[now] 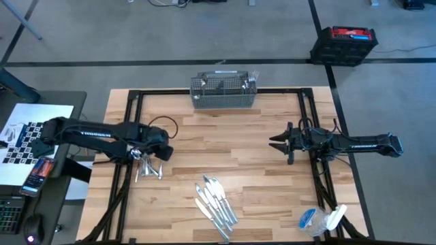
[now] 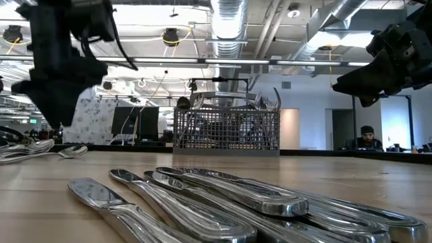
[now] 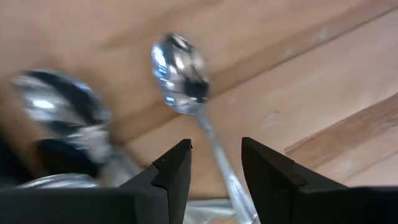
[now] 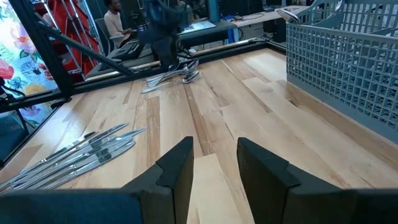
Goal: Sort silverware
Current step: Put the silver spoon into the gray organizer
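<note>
The silverware is lying in two groups on the pale butcher-block wooden table (image 1: 225,146): a cluster of shiny silver-metal spoons (image 1: 146,165) near the table's left side, and a fanned row of shiny silver-metal table knives (image 1: 216,202) near the front edge, well apart from the spoons. More shiny pieces are standing upright in the grey wire-mesh basket (image 1: 223,92) at the table's far edge. The left gripper (image 3: 214,167) is hovering just over the spoons with its fingers parted, one spoon's handle lying below them. The right gripper (image 1: 275,143) is waiting above the table's right side, its fingers parted and holding nothing.

A black frame is bordering the table. Grey carpet with dark stripes is covering the floor, where a black and red case (image 1: 345,43) is sitting. Silver ducts are running along the ceiling, and a person (image 2: 366,138) is sitting far behind. White lettering is showing on the left arm, reading TROSSEN.
</note>
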